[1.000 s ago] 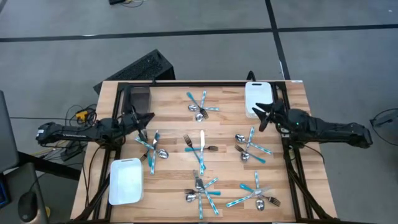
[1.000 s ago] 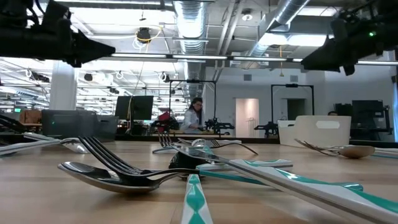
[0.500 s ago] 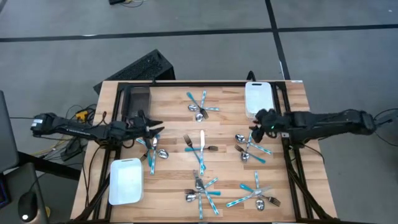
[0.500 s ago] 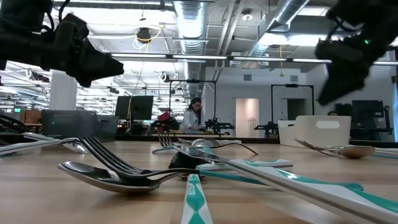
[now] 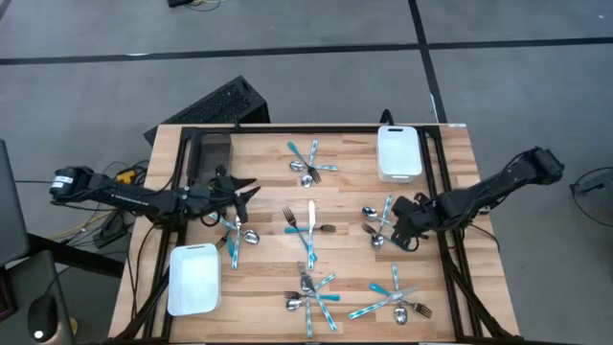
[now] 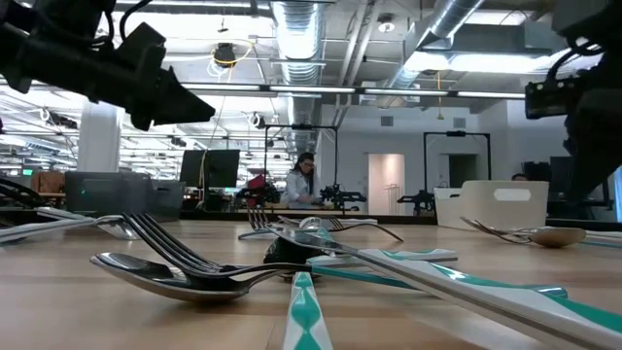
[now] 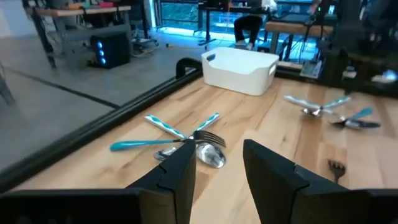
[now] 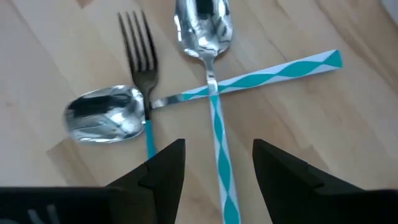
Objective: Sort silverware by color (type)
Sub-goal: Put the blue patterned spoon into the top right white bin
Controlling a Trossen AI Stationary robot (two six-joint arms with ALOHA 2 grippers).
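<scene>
Silverware, high view: six clusters on the wooden bench (image 5: 268, 287) — far centre (image 5: 308, 163), left (image 5: 235, 228), middle (image 5: 308, 225), right (image 5: 385, 228), near centre (image 5: 311, 292), near right (image 5: 393, 302); each a few crossed forks, spoons or knives, shiny metal heads with thin teal handles.
Trays, high view: two white rectangular ones with rounded corners, one at the far right (image 5: 399, 153), one at the near left (image 5: 193, 279); one dark grey tray (image 5: 213, 153) at the far left.
Left arm, high view: stretched level from the left edge, left pincer (image 5: 241, 192) just above the left cluster, fingers spread.
Right arm, high view: bent in from the right edge and angled down, right pincer (image 5: 397, 222) over the right cluster.
Low view: spoon (image 6: 165, 277) and fork (image 6: 194, 255) lie crossed in the foreground, a striped teal handle (image 6: 306, 316) pointing at the camera; a person (image 6: 301, 185) stands far behind in the room.
Left wrist view: two dark fingers (image 7: 180, 180) apart, holding nothing; beyond them one crossed cluster (image 7: 180, 140), a white tray (image 7: 239, 70) farther off, more pieces (image 7: 329, 112) to the side.
Right wrist view: fingers (image 8: 165, 165) apart and empty, right over one fork (image 8: 140, 56), two spoons (image 8: 102, 118) (image 8: 202, 28) and a teal-and-white striped handle (image 8: 273, 74) crossing them on pale wood.
</scene>
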